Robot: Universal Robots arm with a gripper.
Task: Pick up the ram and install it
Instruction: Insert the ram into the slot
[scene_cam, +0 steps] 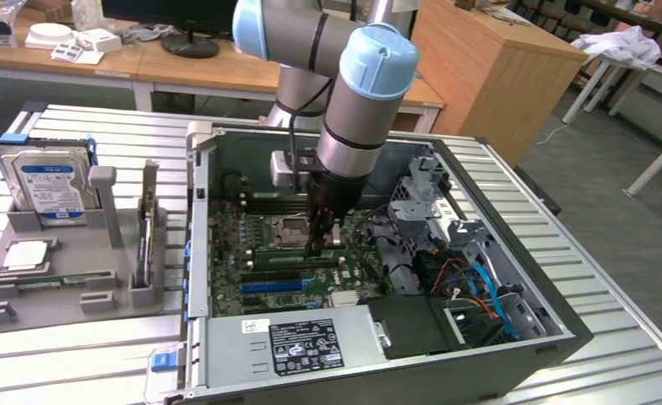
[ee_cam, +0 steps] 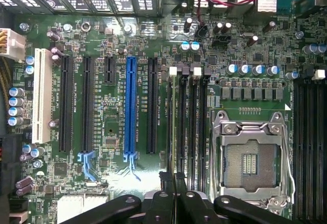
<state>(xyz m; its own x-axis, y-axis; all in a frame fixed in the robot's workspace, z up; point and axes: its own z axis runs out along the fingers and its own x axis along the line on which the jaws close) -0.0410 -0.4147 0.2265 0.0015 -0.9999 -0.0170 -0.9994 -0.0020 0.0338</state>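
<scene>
A robot arm reaches down into an open computer case (scene_cam: 534, 337). The case lies on its side on a grey metal table (scene_cam: 84, 126) made of long slats, and it stops short of the table's edge at the exterior view's right. The gripper (ee_cam: 172, 175) hangs low over the green board (ee_cam: 112, 183), right at the black memory slots (ee_cam: 193, 117). Its two fingers are pressed together, and a thin green memory stick shows between them.

Another ram (scene_cam: 55, 279), a thin green stick, lies flat in a grey holder (scene_cam: 72, 245) near the table's edge at the exterior view's left. A hard drive (scene_cam: 44, 181) stands in the holder's far corner.

Wooden desks (scene_cam: 196, 72) stand behind the table, and the floor (scene_cam: 613, 219) is grey.
</scene>
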